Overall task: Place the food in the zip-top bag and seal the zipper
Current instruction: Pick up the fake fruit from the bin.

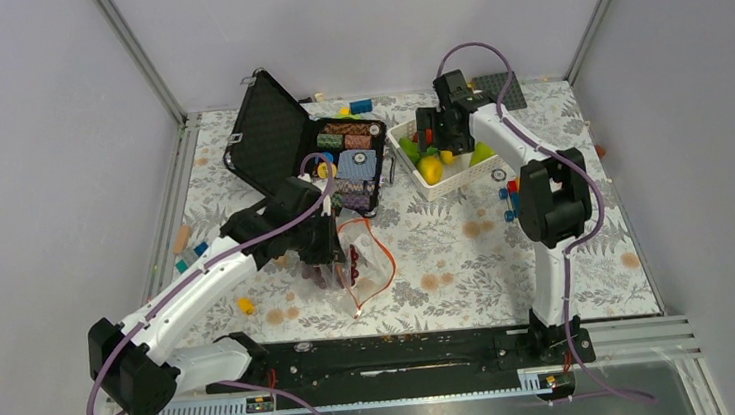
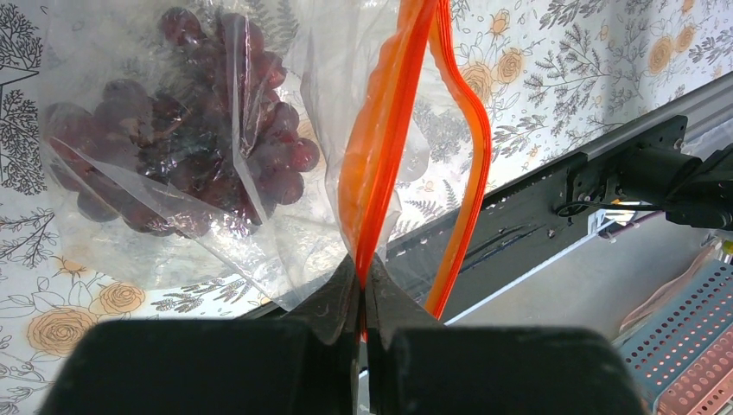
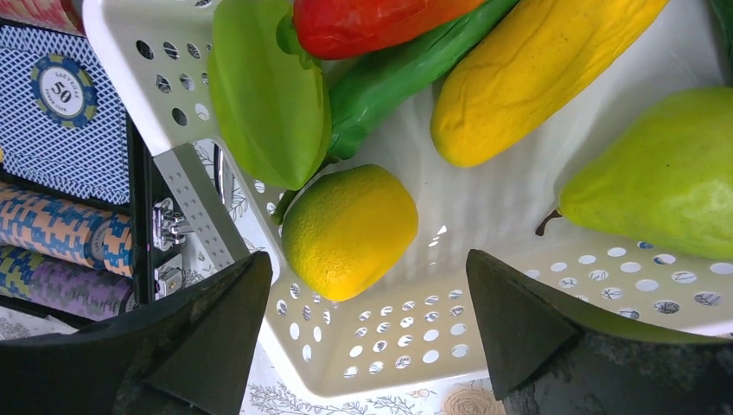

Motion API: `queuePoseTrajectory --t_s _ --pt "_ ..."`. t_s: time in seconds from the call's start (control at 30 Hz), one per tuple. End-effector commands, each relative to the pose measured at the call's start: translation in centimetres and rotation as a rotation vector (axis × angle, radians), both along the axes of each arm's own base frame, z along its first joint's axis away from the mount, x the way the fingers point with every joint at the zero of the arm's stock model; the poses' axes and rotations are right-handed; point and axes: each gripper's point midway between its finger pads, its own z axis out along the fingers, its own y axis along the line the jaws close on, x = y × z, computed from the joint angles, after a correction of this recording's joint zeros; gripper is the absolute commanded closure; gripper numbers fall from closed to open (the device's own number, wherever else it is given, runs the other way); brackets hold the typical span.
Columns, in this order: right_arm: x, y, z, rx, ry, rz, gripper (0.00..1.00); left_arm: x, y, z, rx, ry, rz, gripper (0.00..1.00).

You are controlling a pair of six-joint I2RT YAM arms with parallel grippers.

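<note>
My left gripper (image 1: 333, 256) (image 2: 363, 277) is shut on the red-orange zipper (image 2: 380, 147) of the clear zip-top bag (image 1: 363, 263) (image 2: 225, 251) and holds its mouth up. Dark purple grapes (image 2: 199, 130) lie inside the bag. My right gripper (image 1: 437, 131) (image 3: 372, 285) is open above the white basket (image 1: 411, 176) (image 3: 484, 328). Between its jaws and just ahead lies a yellow lemon (image 3: 350, 229). Also in the basket are a green pear (image 3: 666, 177), a yellow piece (image 3: 536, 73), a green cucumber (image 3: 389, 78), a red piece (image 3: 363, 22) and a light green piece (image 3: 268, 95).
An open black case (image 1: 282, 135) with colourful chip stacks (image 3: 52, 242) stands left of the basket. Loose toy bricks (image 1: 508, 195) lie right of the basket and at the table's left edge (image 1: 186, 245). A small yellow piece (image 1: 245, 306) lies near my left arm.
</note>
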Motion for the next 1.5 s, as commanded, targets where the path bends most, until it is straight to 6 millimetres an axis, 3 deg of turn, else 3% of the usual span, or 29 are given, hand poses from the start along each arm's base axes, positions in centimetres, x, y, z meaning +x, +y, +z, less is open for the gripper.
queuePoseTrajectory --t_s 0.0,0.37,0.73,0.87,0.97,1.1,1.47 --pt "0.7 0.3 -0.5 0.004 0.011 -0.007 0.10 0.2 0.3 0.7 -0.005 -0.044 0.001 1.00" --pt "0.6 2.4 -3.4 0.090 0.091 0.015 0.15 0.3 0.1 1.0 -0.020 -0.058 0.001 1.00" --pt "0.8 2.5 -5.2 0.088 0.124 0.006 0.19 0.4 -0.3 1.1 -0.043 -0.058 0.004 1.00" --pt "0.5 3.0 -5.5 0.114 0.143 0.015 0.31 0.5 -0.4 1.4 -0.056 -0.065 0.004 1.00" --pt "0.4 3.1 -5.0 0.126 0.137 0.018 0.48 0.5 -0.4 1.6 -0.060 -0.070 0.010 1.00" --pt "0.6 2.7 -3.6 0.121 0.079 -0.001 0.62 0.5 -0.4 1.7 -0.064 -0.074 0.018 1.00" --pt "1.0 -1.1 2.7 0.059 -0.144 -0.128 0.71 0.8 -0.6 1.7 -0.075 -0.077 0.032 1.00"
